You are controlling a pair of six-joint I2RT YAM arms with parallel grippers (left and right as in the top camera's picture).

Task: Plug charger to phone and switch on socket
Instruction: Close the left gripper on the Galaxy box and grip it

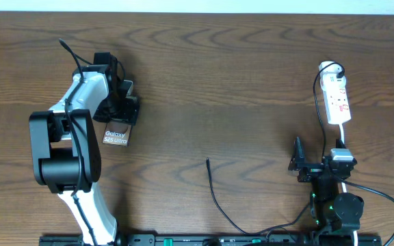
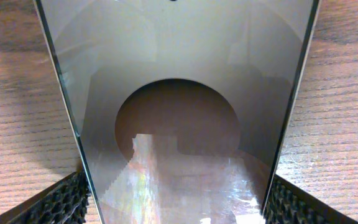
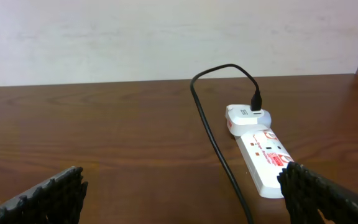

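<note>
The phone (image 1: 115,137), a dark slab with "Galaxy S25 Ultra" lettering, is at the left of the table. My left gripper (image 1: 118,109) is closing on its long edges. In the left wrist view the phone's screen (image 2: 179,118) fills the frame between both finger pads (image 2: 176,208). The white socket strip (image 1: 338,101) lies at the far right, with a white plug (image 1: 330,69) at its far end. The black charger cable runs from that plug, and its free tip (image 1: 208,161) lies at mid-table. My right gripper (image 1: 319,162) is open just short of the strip (image 3: 263,158), with the cable (image 3: 216,146) between its fingers (image 3: 179,199).
The charger cable curves along the front edge (image 1: 252,229) toward the right arm's base. A black cord (image 1: 371,188) loops at the front right. A pale wall rises behind the table in the right wrist view (image 3: 135,37).
</note>
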